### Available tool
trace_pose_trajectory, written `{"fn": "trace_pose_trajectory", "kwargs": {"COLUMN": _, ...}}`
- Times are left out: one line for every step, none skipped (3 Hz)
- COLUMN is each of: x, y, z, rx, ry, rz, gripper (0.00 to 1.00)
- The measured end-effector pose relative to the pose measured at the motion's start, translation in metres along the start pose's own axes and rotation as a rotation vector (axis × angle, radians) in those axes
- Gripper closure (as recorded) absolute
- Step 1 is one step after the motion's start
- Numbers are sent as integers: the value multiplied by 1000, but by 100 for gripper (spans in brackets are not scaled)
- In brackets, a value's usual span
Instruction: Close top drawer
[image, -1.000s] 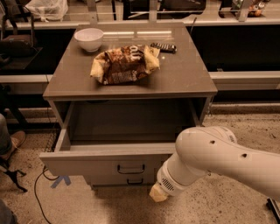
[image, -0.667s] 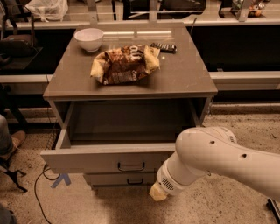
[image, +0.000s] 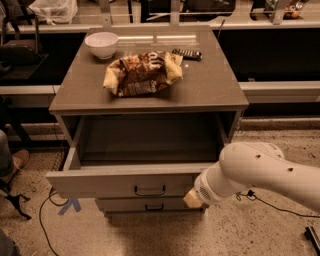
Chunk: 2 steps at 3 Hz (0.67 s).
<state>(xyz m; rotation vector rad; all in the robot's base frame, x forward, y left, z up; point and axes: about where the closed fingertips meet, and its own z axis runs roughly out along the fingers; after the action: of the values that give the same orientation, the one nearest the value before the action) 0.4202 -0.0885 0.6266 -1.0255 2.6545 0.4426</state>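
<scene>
The top drawer stands pulled far out of the grey-brown cabinet, showing its plain grey interior. Its flat front panel carries a small dark bail handle at the centre. My white arm reaches in from the right. Its tan end, where the gripper sits, is against the lower right part of the drawer front. The fingers are shut.
On the cabinet top lie a white bowl, a brown snack bag and a dark remote. A lower drawer handle shows below. A cable and blue tape lie on the floor at the left.
My arm's end has moved up and slightly right, from below the drawer front to its lower right part. The drawer stands about as far out as before.
</scene>
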Motion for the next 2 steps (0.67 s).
{"fn": "trace_pose_trajectory", "kwargs": {"x": -18, "y": -52, "z": 11, "rx": 52, "ry": -76, "rz": 46, "gripper": 100}}
{"fn": "trace_pose_trajectory", "kwargs": {"x": -17, "y": -52, "z": 11, "rx": 52, "ry": -76, "rz": 46, "gripper": 100}}
